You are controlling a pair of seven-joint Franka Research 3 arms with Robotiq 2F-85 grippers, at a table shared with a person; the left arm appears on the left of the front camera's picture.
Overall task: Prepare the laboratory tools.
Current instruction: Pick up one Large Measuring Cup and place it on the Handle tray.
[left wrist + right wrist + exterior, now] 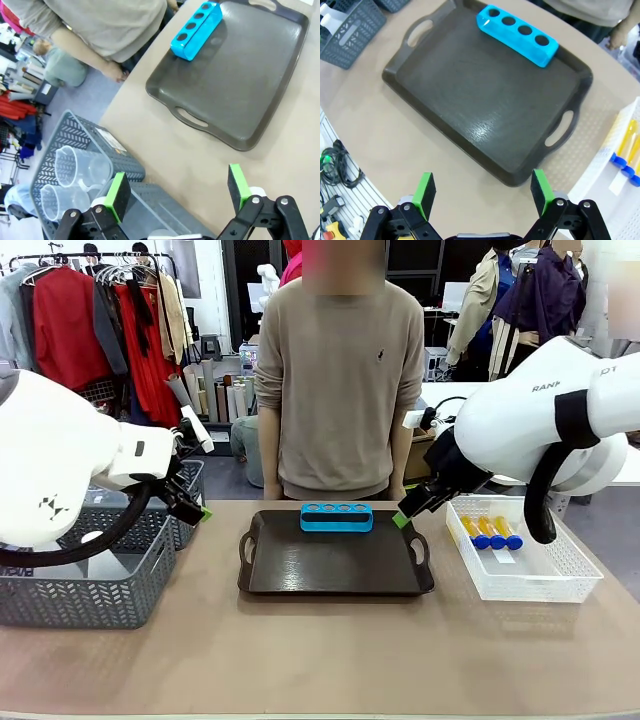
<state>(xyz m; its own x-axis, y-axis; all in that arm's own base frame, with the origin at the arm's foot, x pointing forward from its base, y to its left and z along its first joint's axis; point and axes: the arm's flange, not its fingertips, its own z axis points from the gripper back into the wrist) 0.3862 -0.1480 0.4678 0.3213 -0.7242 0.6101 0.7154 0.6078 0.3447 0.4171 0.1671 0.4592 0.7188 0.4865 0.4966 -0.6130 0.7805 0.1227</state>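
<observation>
Left gripper (pixel 177 191) hangs with jaws wide apart and empty, over the table beside the grey basket (pixel 70 132) that holds two clear beakers (pixel 82 167). Right gripper (pixel 482 192) is likewise spread and empty, just short of the dark tray (pixel 470 100). A blue rack (pixel 517 35) lies at the tray's far edge. Blue-capped tubes (pixel 497 532) lie in the white mesh basket (pixel 530 590). The right arm's shell reads about "RANP", with "DT" further along

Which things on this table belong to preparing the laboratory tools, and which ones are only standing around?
For the job:
- blue-capped tubes of yellow liquid
- clear measuring beakers
- probably the blue rack and dark tray, as a place to set them

Only standing around:
- grey baskets and white mesh basket, mere containers
- clothes rail in the background
</observation>
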